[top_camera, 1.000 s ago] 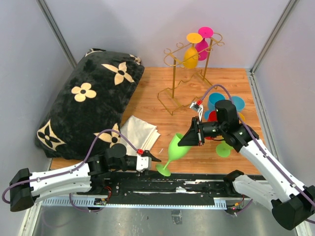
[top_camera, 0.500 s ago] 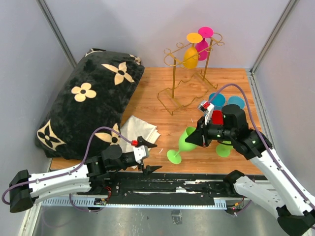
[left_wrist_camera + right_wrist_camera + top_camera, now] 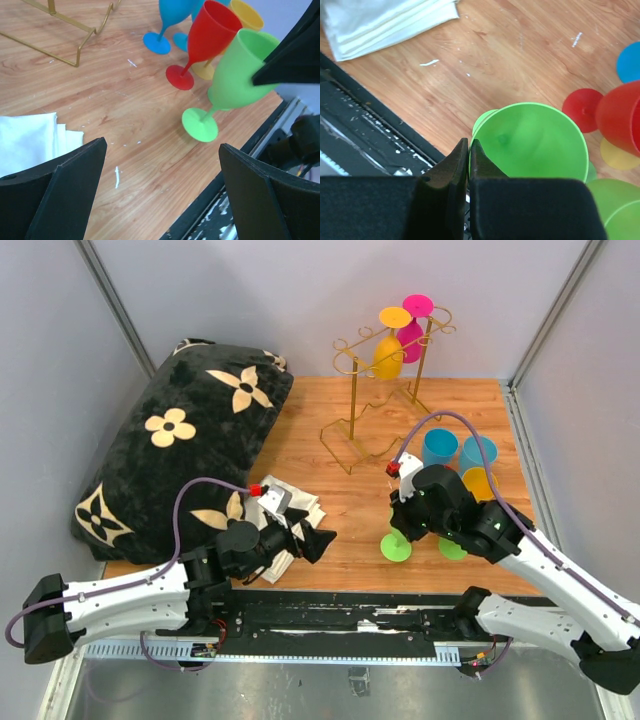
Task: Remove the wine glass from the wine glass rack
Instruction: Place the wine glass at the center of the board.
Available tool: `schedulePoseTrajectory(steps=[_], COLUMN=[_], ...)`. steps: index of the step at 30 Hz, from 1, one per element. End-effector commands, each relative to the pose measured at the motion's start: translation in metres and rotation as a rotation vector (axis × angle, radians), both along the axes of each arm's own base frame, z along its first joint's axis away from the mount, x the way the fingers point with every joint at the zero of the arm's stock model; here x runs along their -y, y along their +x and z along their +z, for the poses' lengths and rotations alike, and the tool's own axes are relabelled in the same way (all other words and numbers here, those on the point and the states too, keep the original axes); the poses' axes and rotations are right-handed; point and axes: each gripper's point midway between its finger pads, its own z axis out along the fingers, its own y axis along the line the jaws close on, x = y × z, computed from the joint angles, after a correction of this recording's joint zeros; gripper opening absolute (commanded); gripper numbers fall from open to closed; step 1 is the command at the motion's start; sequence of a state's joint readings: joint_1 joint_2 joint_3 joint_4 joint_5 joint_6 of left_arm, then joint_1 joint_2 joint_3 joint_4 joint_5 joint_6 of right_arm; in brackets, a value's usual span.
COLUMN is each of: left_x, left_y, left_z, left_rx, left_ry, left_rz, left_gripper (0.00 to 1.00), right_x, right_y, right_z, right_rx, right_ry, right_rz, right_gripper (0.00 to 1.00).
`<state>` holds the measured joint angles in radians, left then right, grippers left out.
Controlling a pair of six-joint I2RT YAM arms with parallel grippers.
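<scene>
The green glass [image 3: 240,70] was off the rack [image 3: 352,400], upright beside the red glass [image 3: 210,30], its rim pinched in the closed right gripper [image 3: 469,150], while the left gripper [image 3: 312,536] gaped empty; only setting it down and letting go seemed left, though a yellow glass [image 3: 388,358] and a pink glass [image 3: 410,338] hung on the rack.

Top view: my right arm [image 3: 470,520] covers the bowl of the green wine glass [image 3: 396,547], foot alone showing; red glass [image 3: 212,30] fully hidden there.
</scene>
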<state>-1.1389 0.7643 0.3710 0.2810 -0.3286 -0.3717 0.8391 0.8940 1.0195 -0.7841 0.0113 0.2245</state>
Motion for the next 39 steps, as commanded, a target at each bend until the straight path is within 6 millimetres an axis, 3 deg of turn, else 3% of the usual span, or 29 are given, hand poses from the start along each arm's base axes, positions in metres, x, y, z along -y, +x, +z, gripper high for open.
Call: schedulePoseTrajectory(steps=[1, 6, 10, 21, 22, 23, 24, 39], left_x=[-0.002, -0.001, -0.006, -0.002, -0.001, -0.001, 0.000, 0.005], left_y=[0.007, -0.005, -0.006, -0.006, -0.006, -0.006, -0.006, -0.004], left_z=[0.016, 0.039, 0.050, 0.040, 0.040, 0.040, 0.040, 0.033], left_rx=[-0.104, -0.076, -0.062, -0.093, -0.094, -0.095, -0.094, -0.104], left_ry=[-0.068, -0.134, -0.202, -0.154, -0.152, -0.151, -0.149, -0.109], left_rz=[0.087, 0.012, 0.016, 0.007, 0.006, 0.004, 0.002, -0.002], left_gripper=[1.00, 1.00, 1.00, 1.00, 1.00, 1.00, 1.00, 1.00], right_x=[0.015, 0.033, 0.032, 0.037, 0.035, 0.034, 0.034, 0.053], right_y=[0.014, 0.018, 0.020, 0.026, 0.025, 0.023, 0.023, 0.023], right_z=[-0.010, -0.024, -0.030, -0.040, -0.040, -0.040, -0.040, -0.035], right_rx=[0.089, 0.129, 0.155, 0.187, 0.150, 0.126, 0.123, 0.147], right_ry=[-0.075, -0.115, -0.087, -0.085, -0.029, 0.005, 0.008, -0.061], right_rz=[-0.074, -0.134, -0.143, -0.181, -0.242, -0.279, -0.286, -0.321], right_gripper=[0.01, 0.01, 0.01, 0.01, 0.13, 0.02, 0.01, 0.01])
